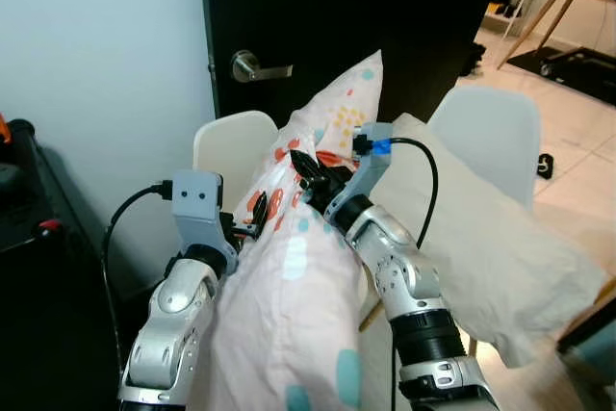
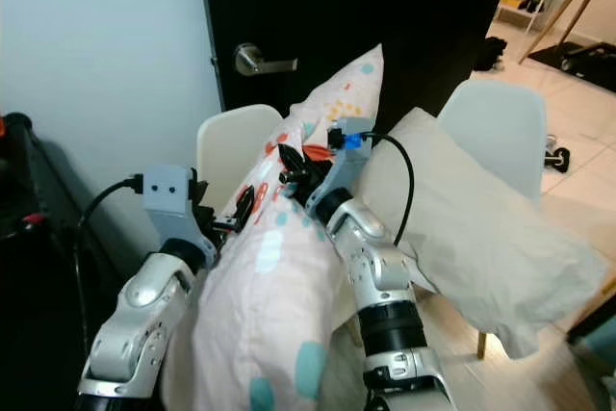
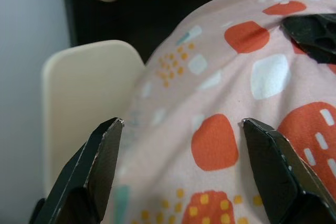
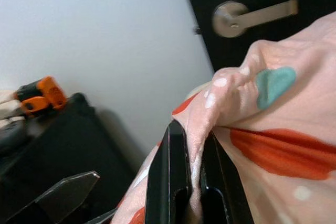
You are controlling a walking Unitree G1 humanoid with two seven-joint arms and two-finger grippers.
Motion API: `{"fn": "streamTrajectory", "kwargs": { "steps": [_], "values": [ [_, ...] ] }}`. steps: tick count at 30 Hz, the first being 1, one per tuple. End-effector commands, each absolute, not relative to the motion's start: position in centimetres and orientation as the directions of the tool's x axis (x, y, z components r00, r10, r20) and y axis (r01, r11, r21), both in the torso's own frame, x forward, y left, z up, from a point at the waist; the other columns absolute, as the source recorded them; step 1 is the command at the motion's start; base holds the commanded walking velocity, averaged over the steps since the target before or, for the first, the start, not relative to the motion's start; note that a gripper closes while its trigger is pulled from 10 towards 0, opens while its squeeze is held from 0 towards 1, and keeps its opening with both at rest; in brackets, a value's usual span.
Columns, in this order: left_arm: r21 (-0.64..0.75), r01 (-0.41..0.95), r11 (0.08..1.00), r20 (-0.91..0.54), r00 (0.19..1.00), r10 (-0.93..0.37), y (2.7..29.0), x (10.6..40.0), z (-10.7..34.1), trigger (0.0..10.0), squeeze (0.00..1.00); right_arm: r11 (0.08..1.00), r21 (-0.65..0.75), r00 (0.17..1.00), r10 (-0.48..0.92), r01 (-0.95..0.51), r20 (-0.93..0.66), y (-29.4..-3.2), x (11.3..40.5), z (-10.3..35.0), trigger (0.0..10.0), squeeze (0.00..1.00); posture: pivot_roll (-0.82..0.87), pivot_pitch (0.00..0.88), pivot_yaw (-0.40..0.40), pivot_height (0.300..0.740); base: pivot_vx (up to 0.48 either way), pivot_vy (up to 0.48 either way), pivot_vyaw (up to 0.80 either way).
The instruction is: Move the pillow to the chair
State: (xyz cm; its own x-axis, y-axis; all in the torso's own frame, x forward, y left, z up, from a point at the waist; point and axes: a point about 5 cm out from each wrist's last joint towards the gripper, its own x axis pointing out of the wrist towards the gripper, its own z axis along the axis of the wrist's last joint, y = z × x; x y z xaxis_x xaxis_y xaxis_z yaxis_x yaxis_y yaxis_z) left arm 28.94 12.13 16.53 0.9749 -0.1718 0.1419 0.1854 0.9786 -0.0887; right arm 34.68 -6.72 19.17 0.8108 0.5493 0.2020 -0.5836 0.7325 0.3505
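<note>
A black door with a silver lever handle stood beside a pale wall, and tiled floor stretched off to the robot's right. In front of the door were two cream chairs: the left chair close to the wall and the right chair nearer the open floor. A plain cream pillow lay across the right chair, one end hanging past its edge.

The patterned pillow, pink with orange, white and teal patches, was held up between both arms, its top corner rising against the door and its body leaning toward the left chair's back.

The right end effector was clamped tight on a fold of the patterned pillow's cover near its upper part; in the right wrist view its fingers were pressed together with fabric pinched between them. The left end effector sat against the pillow's left side, its fingers spread wide with the pillow's surface bulging between them, gripping nothing.

Low by the wall on the robot's left was a dark piece of furniture with an orange-and-black object on top.
</note>
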Motion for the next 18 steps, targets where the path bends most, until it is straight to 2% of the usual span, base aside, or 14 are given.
{"fn": "streamTrajectory", "kwargs": {
  "steps": [1, 8, 16, 18],
  "values": [
    [-0.079, 0.192, 0.978, 0.115, 0.976, -0.183, 11.8, 28.9, 16.0, 10.0, 0.0, 0.71, 0.317, 0.776, 0.554, -0.629, 0.302, -6.5, 34.6, 21.5, 10.0, 0.0, 0.04, 0.0, -0.067, 0.74, 0.0, -0.472, 0.0],
    [-0.084, 0.192, 0.978, 0.112, 0.977, -0.182, 11.9, 28.9, 16.0, 10.0, 0.0, 0.689, 0.25, 0.732, 0.618, -0.68, 0.288, -5.7, 34.2, 21.5, 10.0, 0.0, 0.05, 0.0, -0.067, 0.74, 0.0, -0.469, 0.0],
    [-0.083, 0.182, 0.98, 0.111, 0.979, -0.172, 11.9, 28.9, 16.0, 10.0, 0.0, 0.674, 0.192, 0.698, 0.659, -0.713, 0.278, -5.2, 33.9, 21.5, 10.0, 0.0, 0.05, 0.0, -0.07, 0.74, 0.0, -0.463, 0.8],
    [-0.09, 0.175, 0.98, 0.108, 0.98, -0.165, 12.0, 29.0, 16.0, 10.0, 0.0, 0.673, 0.186, 0.696, 0.664, -0.716, 0.275, -5.2, 33.9, 21.5, 10.0, 0.0, 0.05, 0.0, -0.07, 0.74, 0.0, 0.0, 0.8]
  ]
}}
